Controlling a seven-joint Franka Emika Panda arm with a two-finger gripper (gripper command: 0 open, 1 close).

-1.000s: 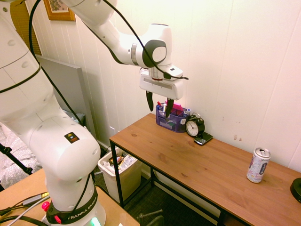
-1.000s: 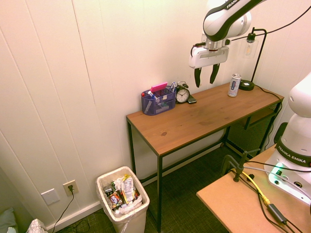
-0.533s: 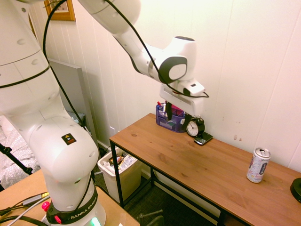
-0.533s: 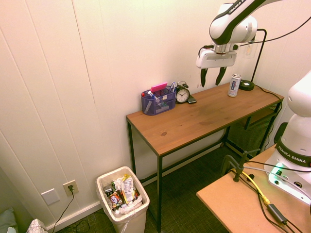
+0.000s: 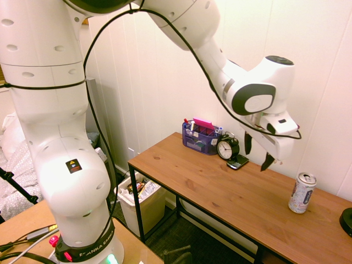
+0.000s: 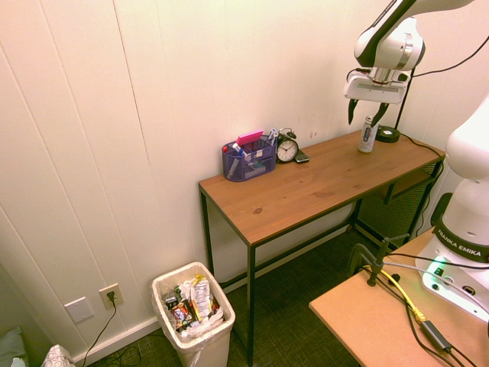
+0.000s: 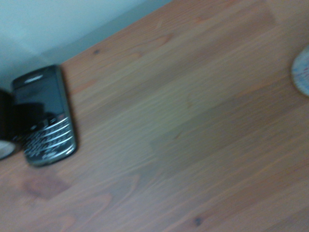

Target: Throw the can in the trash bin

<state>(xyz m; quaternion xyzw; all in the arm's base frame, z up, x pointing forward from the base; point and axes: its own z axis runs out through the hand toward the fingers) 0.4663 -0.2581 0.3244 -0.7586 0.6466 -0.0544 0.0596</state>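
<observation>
The can (image 5: 302, 193) stands upright near the right end of the wooden table (image 5: 220, 192); it also shows in the second exterior view (image 6: 368, 136), and its printed side peeks in at the edge of the wrist view (image 7: 301, 72). My gripper (image 5: 257, 153) hangs open and empty above the table, between the clock and the can, a little higher than the can's top. From the other side the gripper (image 6: 364, 115) appears just above the can. The trash bin (image 5: 149, 208), cream-white and stuffed with wrappers, sits on the floor beside the table's left end (image 6: 206, 348).
A blue desk organizer (image 5: 202, 136), a black alarm clock (image 5: 227, 147) and a dark phone (image 5: 237, 162) line the wall side of the table. The phone (image 7: 46, 118) fills the wrist view's side. A black lamp base (image 6: 387, 134) stands just beyond the can.
The arm has swung along the table from above the blue organizer, past the clock, to just short of the can. The fingers have stayed open and empty.
</observation>
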